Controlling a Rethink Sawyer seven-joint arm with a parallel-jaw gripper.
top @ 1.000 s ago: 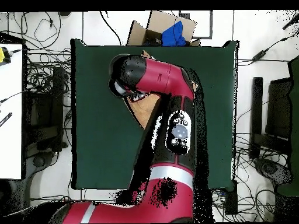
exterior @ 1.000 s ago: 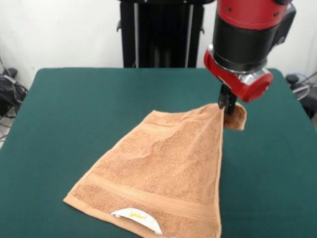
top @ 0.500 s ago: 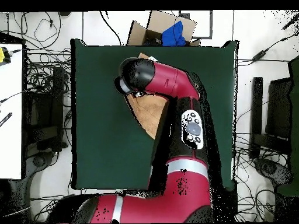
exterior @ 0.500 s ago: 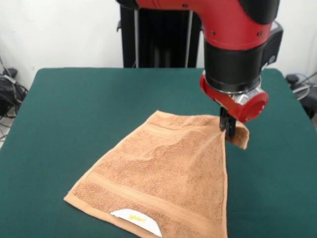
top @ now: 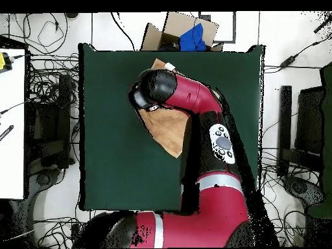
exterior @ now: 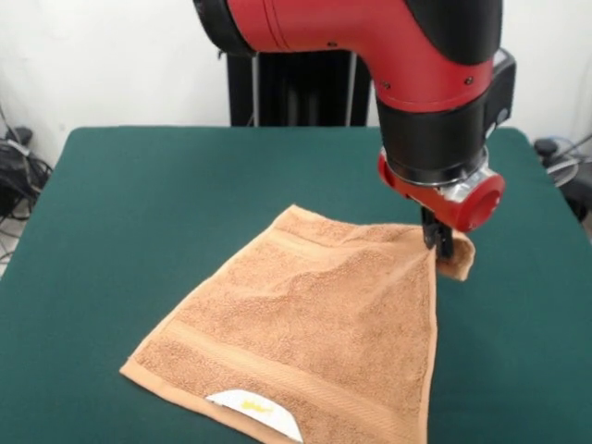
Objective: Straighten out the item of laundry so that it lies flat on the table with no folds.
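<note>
My gripper (exterior: 440, 242) has slid the corner toward the table's (exterior: 139, 185) right side and down. It pinches that corner of one fuzzy orange towel (exterior: 314, 324). The towel is a lumpy square on soft green cloth, with one white tag (exterior: 254, 412).

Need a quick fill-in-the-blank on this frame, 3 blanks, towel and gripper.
1. The gripper is shut on one ____ of the towel.
2. The towel lies on a table covered in dark ____ cloth.
3. The small tag at the towel's near edge is ____ in colour.

Missing words: corner; green; white
</note>
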